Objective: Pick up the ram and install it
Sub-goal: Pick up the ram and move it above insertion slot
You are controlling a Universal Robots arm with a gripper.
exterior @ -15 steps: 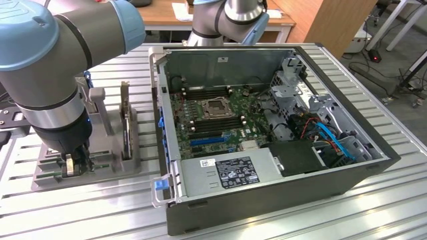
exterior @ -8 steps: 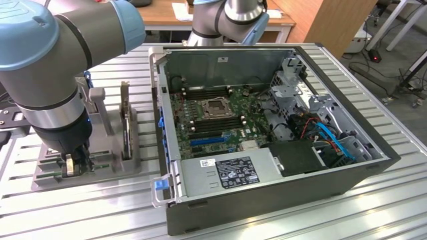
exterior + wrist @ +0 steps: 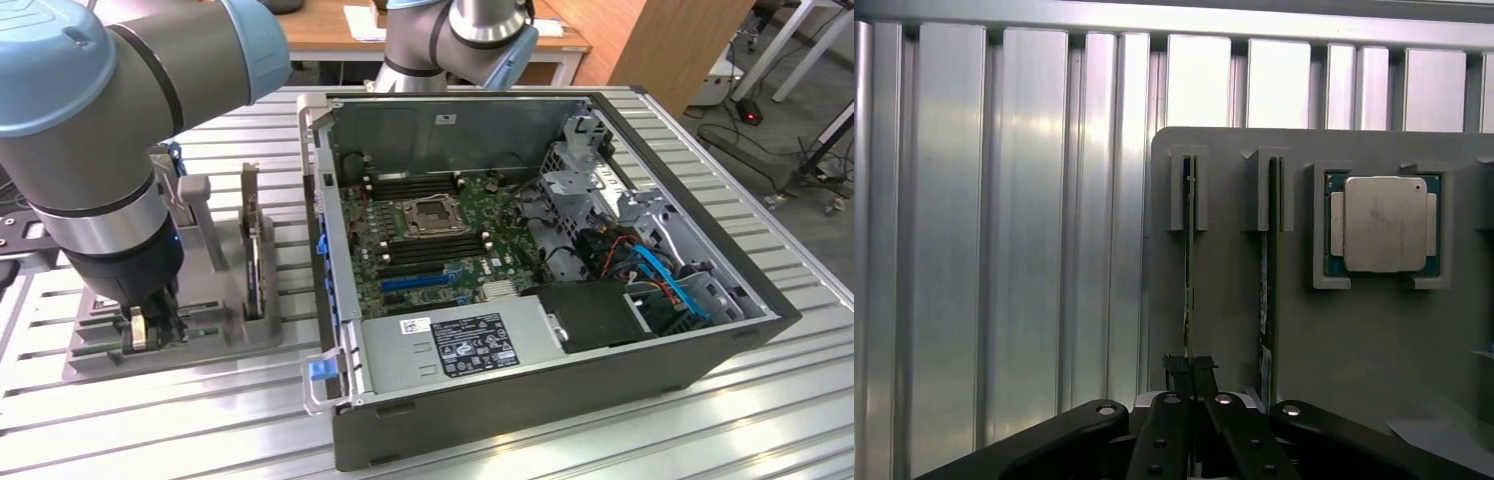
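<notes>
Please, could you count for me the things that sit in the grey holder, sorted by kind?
Thin boards standing on edge in slots: at least 3 (the ram, gripped by the gripper, another board beside it, and a taller card)
Processor chip: 1
Total: at least 4

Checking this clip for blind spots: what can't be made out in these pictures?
- Wrist view: the ram stands edge-on in the pincer, so its chips are hidden.
- Wrist view: the holder is cut off by the frame edge.
- Exterior view: the arm partly hides the pincer's grip.
- Exterior view: motherboard slots too small to judge latches.
</notes>
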